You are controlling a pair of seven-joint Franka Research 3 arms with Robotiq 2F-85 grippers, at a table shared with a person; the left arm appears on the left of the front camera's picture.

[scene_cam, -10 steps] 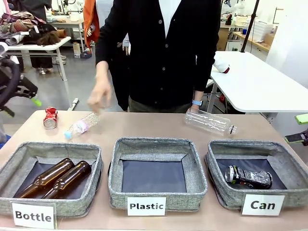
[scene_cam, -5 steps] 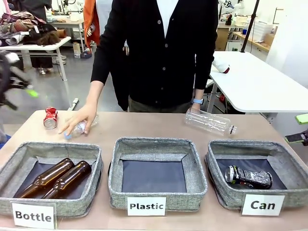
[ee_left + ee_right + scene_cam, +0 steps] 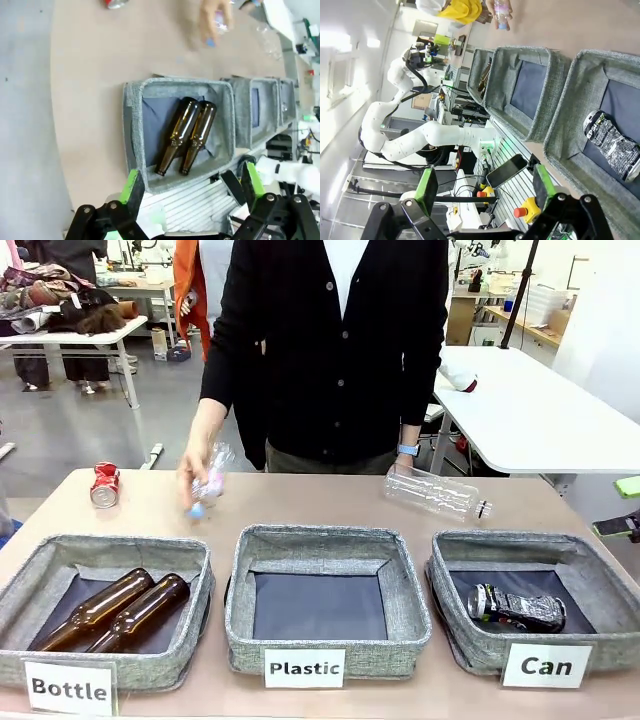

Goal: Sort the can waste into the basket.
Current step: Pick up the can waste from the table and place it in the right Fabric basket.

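Red can, dented, with white marks

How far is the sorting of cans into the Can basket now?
Done: the black and silver can lies inside the Can basket. In hand: nothing; the left gripper and the right gripper are open and empty, while the person's hand holds a small plastic bottle above the table. Left: the red can lies on the table at the far left.
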